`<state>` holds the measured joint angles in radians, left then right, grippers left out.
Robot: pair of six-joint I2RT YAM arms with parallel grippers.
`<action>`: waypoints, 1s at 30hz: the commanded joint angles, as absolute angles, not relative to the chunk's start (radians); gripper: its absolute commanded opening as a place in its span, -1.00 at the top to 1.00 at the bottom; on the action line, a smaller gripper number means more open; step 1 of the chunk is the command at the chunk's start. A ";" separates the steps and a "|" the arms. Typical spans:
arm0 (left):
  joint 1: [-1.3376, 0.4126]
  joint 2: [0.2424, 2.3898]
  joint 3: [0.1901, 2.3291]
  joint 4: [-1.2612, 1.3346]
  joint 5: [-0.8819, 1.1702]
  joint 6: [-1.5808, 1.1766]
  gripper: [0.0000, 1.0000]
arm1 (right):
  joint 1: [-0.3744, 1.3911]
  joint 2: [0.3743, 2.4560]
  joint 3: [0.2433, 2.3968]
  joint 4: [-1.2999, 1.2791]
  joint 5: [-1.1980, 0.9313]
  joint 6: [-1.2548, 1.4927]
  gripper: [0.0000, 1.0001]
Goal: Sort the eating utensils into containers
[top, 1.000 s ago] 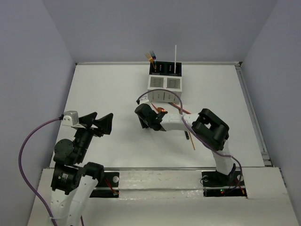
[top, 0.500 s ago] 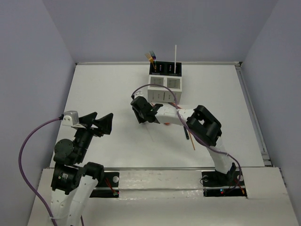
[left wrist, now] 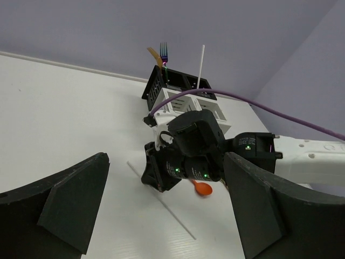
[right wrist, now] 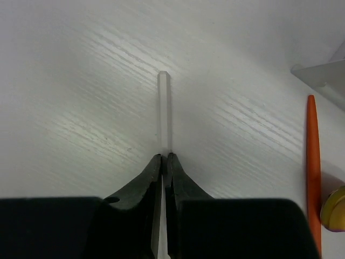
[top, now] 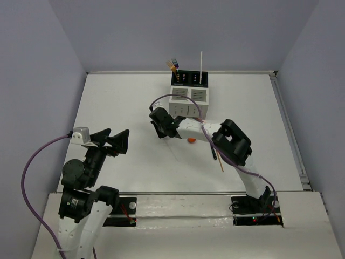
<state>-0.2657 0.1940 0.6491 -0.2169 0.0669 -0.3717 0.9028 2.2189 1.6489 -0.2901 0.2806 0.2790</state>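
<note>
Top external view has the left gripper (top: 113, 139) nearest, raised above the near-left part of the table (top: 108, 102). Its jaws are spread wide with nothing between them, and the left wrist view shows the same broad gap. Farther in, mid-table, the right gripper (top: 163, 127) points down at the surface, but from above its own body hides the tips.

Only the right wrist view settles it: the two black fingers (right wrist: 153, 172) are pinched narrow on a white stick (right wrist: 164, 110) that lies flat on the table and runs straight away from them. This stick is thin, pale and faintly translucent, cut square at its far end, and nearly lost against the white top. The left wrist view shows what that camera cannot: the rest of the stick trails out from under the right gripper toward the near side. It also shows an orange spoon (left wrist: 203, 188) bowl just beside the gripper.

A wooden stick (top: 218, 160) and a black stick (top: 213, 155) lie beside the right arm. Farthest off stands the caddy (top: 188, 97), white boxes in front and black behind. A tall white rod (top: 201, 66) stands in the back right box, and forks (top: 172, 65), gold and iridescent, stand in the back left.
</note>
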 commanded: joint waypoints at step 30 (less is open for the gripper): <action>-0.261 0.276 0.660 -0.166 0.091 -0.351 -0.98 | 0.367 1.963 1.748 0.540 0.235 0.184 0.86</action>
